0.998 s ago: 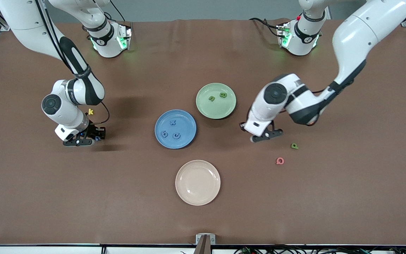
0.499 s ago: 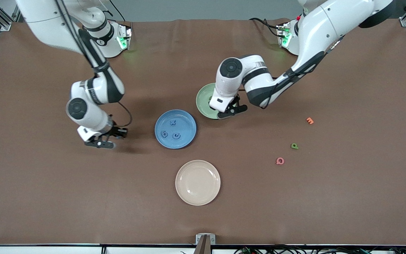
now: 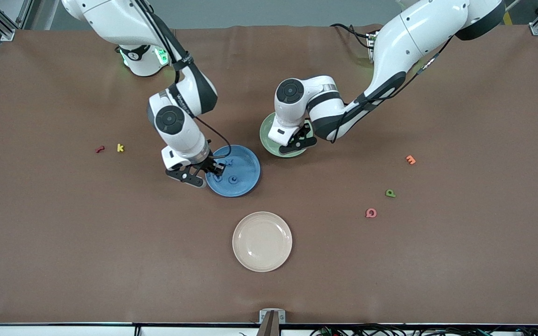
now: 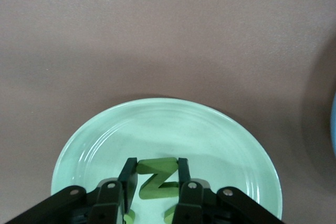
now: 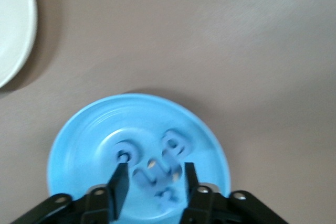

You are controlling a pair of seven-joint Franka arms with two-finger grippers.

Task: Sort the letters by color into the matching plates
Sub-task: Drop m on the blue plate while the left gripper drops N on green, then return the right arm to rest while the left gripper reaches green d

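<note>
1. Green foam, a letter Z (image 4: 157, 180), sits pinched between the fingers of my left gripper (image 3: 298, 143), which hangs low over the pale green plate (image 3: 269, 140). A couple of seconds ago this gripper was down at the table toward the left arm's end; it has since carried the Z across to the plate.
2. Under the left gripper, the green plate's bowl is mostly hidden by my own wrist in the front view, so I cannot count the letters already there.
3. My right gripper (image 3: 202, 173) has swung in from the right arm's end of the table and is now over the rim of the blue plate (image 3: 250, 179). Its fingers (image 5: 119, 183) stand parted, with a gap between them.
4. Just below that gap, blue letters (image 5: 157, 166) lie on the blue plate; the wrist view is blurred, so I cannot tell whether the one I brought has dropped free yet. I judge it is being let go right now.
5. For the task, this means one more blue letter and one more green letter are reaching their matching plates.
6. Well away from my left gripper, toward the left arm's end, a green letter (image 3: 390, 192) lies on the table mat (image 3: 63, 242) and is not yet sorted. I judge it the next pick for that arm.
</note>
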